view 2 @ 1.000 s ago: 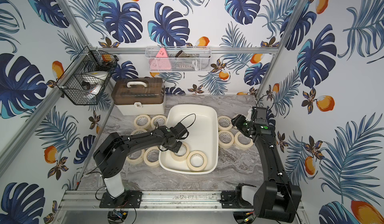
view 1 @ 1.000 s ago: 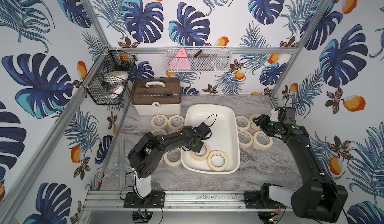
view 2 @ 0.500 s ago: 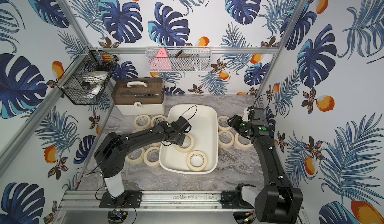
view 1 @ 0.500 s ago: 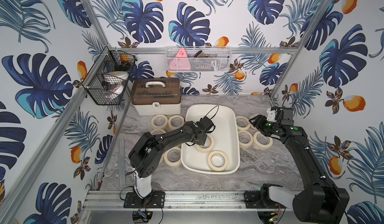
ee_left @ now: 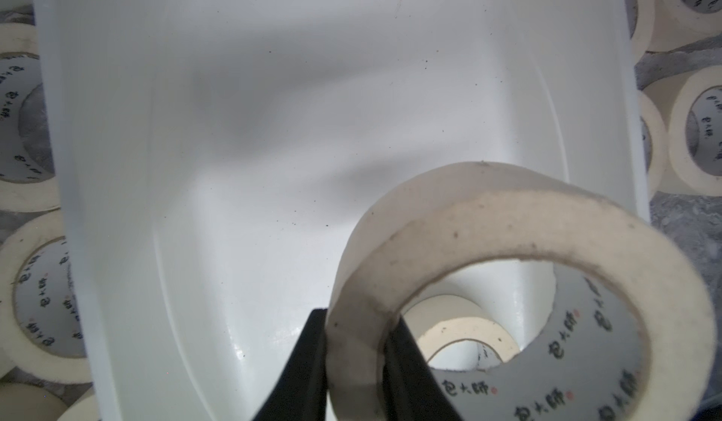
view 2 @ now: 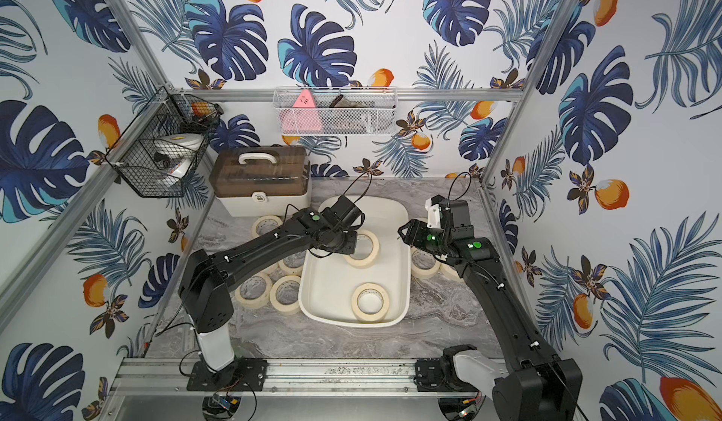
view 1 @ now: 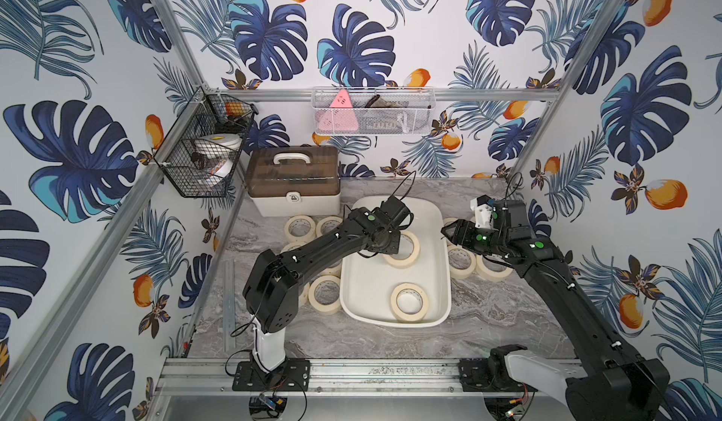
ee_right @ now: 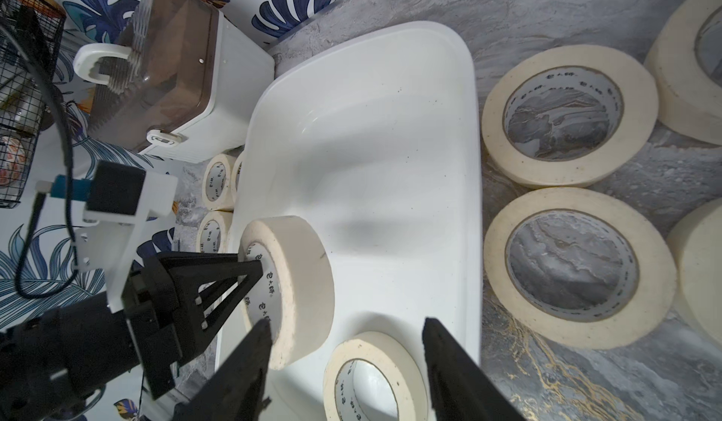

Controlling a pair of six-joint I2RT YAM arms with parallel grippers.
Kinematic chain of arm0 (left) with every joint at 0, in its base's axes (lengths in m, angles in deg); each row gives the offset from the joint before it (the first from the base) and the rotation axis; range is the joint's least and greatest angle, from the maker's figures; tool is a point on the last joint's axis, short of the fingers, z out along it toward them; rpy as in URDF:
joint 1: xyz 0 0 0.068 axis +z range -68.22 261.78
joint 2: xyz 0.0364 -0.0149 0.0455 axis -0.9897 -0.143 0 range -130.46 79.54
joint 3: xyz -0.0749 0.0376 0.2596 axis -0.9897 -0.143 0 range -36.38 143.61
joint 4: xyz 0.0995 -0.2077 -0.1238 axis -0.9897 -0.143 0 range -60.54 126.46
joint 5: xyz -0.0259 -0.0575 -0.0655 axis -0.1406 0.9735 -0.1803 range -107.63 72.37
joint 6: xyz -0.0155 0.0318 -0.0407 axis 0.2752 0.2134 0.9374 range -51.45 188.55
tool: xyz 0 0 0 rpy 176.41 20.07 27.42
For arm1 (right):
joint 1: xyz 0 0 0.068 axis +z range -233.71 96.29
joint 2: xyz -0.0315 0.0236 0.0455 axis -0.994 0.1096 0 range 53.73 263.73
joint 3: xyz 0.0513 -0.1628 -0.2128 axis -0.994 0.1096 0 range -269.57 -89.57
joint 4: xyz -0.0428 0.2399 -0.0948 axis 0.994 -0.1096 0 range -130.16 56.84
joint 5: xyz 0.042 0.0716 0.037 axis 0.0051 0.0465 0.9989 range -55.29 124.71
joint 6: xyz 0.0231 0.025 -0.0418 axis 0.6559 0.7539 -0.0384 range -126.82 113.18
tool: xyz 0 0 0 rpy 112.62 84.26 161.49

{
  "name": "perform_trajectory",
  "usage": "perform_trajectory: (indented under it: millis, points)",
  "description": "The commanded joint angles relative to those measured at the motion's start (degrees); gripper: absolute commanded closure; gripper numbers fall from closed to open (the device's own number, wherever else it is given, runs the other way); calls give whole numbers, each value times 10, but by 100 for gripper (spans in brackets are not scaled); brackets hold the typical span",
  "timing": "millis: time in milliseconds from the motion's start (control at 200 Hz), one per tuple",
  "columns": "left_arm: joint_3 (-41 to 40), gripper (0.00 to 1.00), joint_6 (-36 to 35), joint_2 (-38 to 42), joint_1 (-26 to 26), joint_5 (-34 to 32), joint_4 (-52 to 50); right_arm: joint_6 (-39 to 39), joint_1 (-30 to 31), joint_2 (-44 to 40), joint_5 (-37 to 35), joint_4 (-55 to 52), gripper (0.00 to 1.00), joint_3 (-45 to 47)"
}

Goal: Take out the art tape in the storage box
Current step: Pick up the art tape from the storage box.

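Seen from above, a grey marbled desk (view 1: 488, 321) carries a shallow cream-white plastic tub (view 1: 367, 282) with rounded corners and smooth, glossy sloping walls. The left gripper (ee_left: 357, 345) is pinching a tape roll (ee_left: 508, 223) by its wall, one black finger inside the core and one on the outer band. The roll hangs tilted, clear of the floor, over the tub's far half.

Its next move looks like a carry towards the right gripper. The tub's left rim lies on the arm's own side of the roll, and beyond it rolls (view 1: 326, 294) lie flat on the desk.

A second roll (view 1: 409, 302) lies flat on the tub floor at its near end, hole upward. The right gripper (ee_right: 347, 323) is spread and empty above the tub's right rim. That roll lies towards the desk's near edge from it and below, so the right arm looks the freer one to reach it. More rolls (view 1: 461, 261) lie flat just outside the tub's right rim.

Each roll is a matt cream paper ring, slightly scuffed, with a wide pale card core printed inside
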Motion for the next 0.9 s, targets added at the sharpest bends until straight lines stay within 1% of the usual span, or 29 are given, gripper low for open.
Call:
perform_trajectory:
  millis: [0,145,350,450,645,741,831,896]
  points:
    - [32,100,22,-13,-5,16,-22,-23,21,-4,-33,-11,37,-8]
    - [76,100,33,-34,-17,12,-38,-27,58,-10,-62,-13,37,-7]
    - [131,100,45,-60,-35,13,-55,-36,97,-1,-127,-23,38,-6]
    - [157,100,49,-72,-45,14,-63,-42,106,9,-157,-28,38,-8]
    - [196,100,45,-95,-61,10,-83,-54,109,38,-183,-29,40,-13]
    - [193,100,45,-94,-63,8,-81,-62,110,51,-205,-37,46,-23]
    - [190,100,44,-94,-62,6,-82,-71,111,55,-218,-41,60,-27]
    - [188,100,42,-92,-62,7,-81,-75,111,55,-220,-38,67,-27]
